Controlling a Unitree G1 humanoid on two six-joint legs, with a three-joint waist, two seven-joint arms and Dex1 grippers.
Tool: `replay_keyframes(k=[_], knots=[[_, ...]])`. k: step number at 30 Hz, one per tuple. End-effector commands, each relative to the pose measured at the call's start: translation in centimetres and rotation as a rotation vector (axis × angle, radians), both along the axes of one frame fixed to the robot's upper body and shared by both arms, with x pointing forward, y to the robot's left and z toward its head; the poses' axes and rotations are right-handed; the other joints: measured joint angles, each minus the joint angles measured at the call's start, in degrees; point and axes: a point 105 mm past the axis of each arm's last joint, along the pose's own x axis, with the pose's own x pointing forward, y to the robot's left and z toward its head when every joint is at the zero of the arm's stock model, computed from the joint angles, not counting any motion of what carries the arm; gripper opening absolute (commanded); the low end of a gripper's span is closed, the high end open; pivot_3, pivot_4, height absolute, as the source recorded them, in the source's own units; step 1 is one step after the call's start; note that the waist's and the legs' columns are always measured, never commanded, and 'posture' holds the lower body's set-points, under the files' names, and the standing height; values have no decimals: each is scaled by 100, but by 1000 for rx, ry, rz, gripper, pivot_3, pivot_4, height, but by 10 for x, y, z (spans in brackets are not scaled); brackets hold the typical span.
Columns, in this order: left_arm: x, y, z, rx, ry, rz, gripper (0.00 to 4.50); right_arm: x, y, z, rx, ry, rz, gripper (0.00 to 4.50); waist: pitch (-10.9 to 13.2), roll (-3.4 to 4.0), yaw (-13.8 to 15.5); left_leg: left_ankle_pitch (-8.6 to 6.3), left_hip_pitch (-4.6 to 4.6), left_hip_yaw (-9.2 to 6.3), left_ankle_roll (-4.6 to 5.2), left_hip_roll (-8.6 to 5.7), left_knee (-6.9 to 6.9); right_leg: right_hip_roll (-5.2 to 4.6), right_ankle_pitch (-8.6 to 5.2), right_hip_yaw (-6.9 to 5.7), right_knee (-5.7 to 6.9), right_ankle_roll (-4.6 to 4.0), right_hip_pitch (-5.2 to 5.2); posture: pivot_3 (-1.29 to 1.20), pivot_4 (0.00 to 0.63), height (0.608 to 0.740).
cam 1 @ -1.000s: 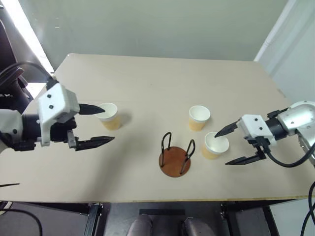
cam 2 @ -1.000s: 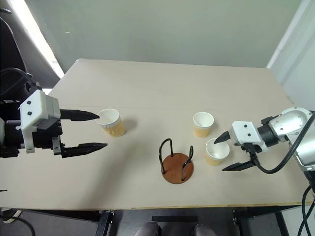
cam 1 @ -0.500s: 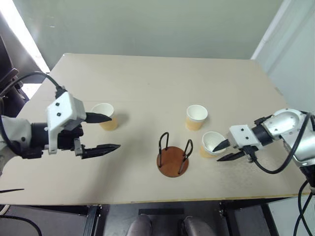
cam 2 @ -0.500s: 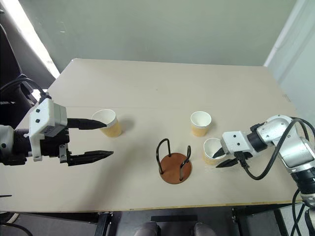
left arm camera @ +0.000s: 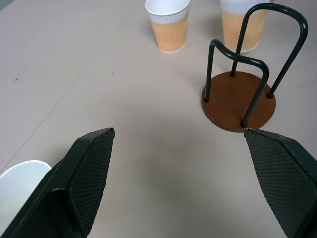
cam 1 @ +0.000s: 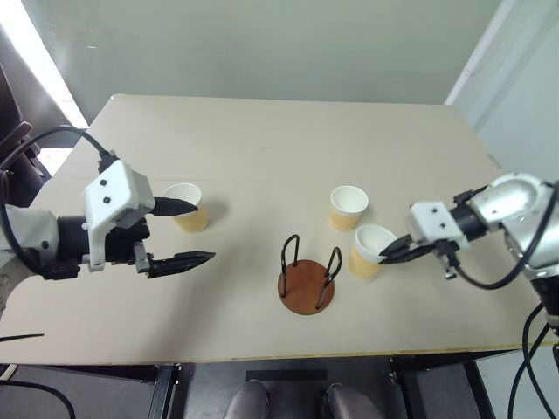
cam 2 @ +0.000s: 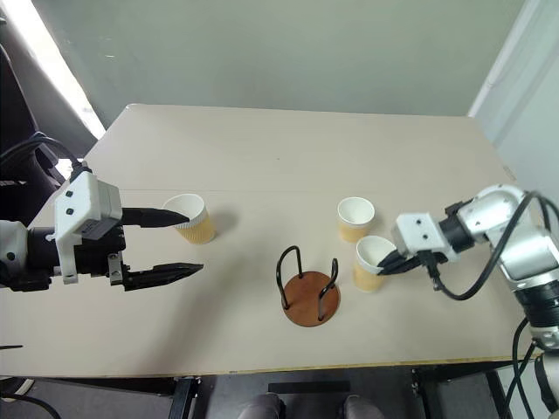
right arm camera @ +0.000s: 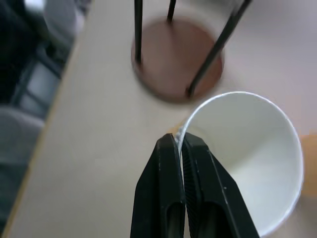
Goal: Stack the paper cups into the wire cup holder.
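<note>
Three tan paper cups are on the beige table (cam 1: pixel 262 140). My right gripper (cam 1: pixel 385 255) is shut on the rim of one paper cup (cam 1: pixel 369 250), pinching its wall just right of the wire cup holder (cam 1: pixel 307 278); the right wrist view shows the pinched white rim (right arm camera: pixel 247 148) with the holder (right arm camera: pixel 173 54) beyond it. A second cup (cam 1: pixel 349 208) stands upright behind it. The third cup (cam 1: pixel 185 206) stands at the left, beside one finger of my left gripper (cam 1: pixel 205 232), which is open with nothing between its fingers. In the left wrist view the holder (left arm camera: pixel 239 99) is ahead.
The table's front edge (cam 1: pixel 279 358) runs close below the holder. A grey wall lies beyond the far edge. Black cables hang by both arms at the table's sides.
My right gripper has shut on the rim of the near-right cup. The left gripper stays open by the left cup.
</note>
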Motion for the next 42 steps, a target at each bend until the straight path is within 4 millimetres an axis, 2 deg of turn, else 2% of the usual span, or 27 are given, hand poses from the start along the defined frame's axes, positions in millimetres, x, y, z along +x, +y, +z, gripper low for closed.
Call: replay_keyframes(k=[1, 5, 7, 9, 13, 17, 21, 24, 32, 36, 42], knots=[[0, 0, 4, 12, -32, -1, 4500, -13, 4, 51, 118, -66, 51, 78, -1, -1, 0, 1, -2, 1, -1, 0, -1, 1, 0, 0, -2, 0, -1, 0, 150, 740], [2, -2, 0, 10, -21, -9, 4500, -28, 22, 98, 252, -97, 156, 78, 0, 0, 0, 0, -3, -11, -5, 5, -2, 4, -3, -1, -4, -4, -3, 0, 150, 740], [3, -3, -1, 10, -21, -11, 4500, -37, 31, 107, 280, -94, 215, 78, 0, 0, 0, 2, -1, -12, -7, 6, -2, 6, -3, 0, 2, -6, -7, 0, 150, 740], [4, -3, -1, 10, -22, -13, 4500, -45, 40, 107, 288, -73, 267, 78, -2, -3, 3, 2, -1, -15, -7, 14, -2, 13, -4, -2, 0, -10, -6, 0, 150, 740], [5, -7, -2, 13, -20, -31, 4500, -39, 67, 83, 260, -45, 292, 78, -1, -1, -4, 3, 0, -16, -10, 21, -1, 17, -2, -5, 4, -15, -8, 0, 150, 740], [4, -11, 0, 16, -23, -42, 4500, -21, 73, 58, 171, -90, 250, 78, -2, -3, 1, 3, -1, -19, -11, 25, 1, 17, 0, -8, 8, -19, -10, 0, 150, 740], [0, -11, 3, 22, -23, -41, 4500, -22, 69, 40, 103, -81, 298, 78, -2, -3, 9, 3, -17, -22, -10, 25, 1, 15, 1, -13, 7, -20, -24, 0, 150, 740], [-2, -9, 3, 26, -17, -25, 4500, -22, 65, 39, 100, -75, 311, 78, -2, -2, 3, 4, -31, -18, -14, 28, -1, 18, 1, -13, 9, -21, -36, 0, 150, 740], [-2, -10, 4, 26, -18, -12, 4500, -31, 60, 51, 135, -50, 358, 78, -2, -3, -1, 7, -26, -13, -19, 29, 1, 19, 1, -12, 7, -20, -31, 0, 150, 740], [-2, -12, 4, 25, -18, -16, 4500, -29, 63, 38, 84, -72, 369, 78, -2, -3, -6, 7, -23, -13, -20, 30, 1, 20, 1, -11, 13, -21, -32, 0, 150, 740], [-4, -14, 5, 21, -19, -23, 4500, -14, 65, 24, 27, -141, 330, 78, -2, -3, -17, 7, -25, -15, -20, 33, 1, 20, 3, -12, 15, -23, -35, 0, 150, 740]])
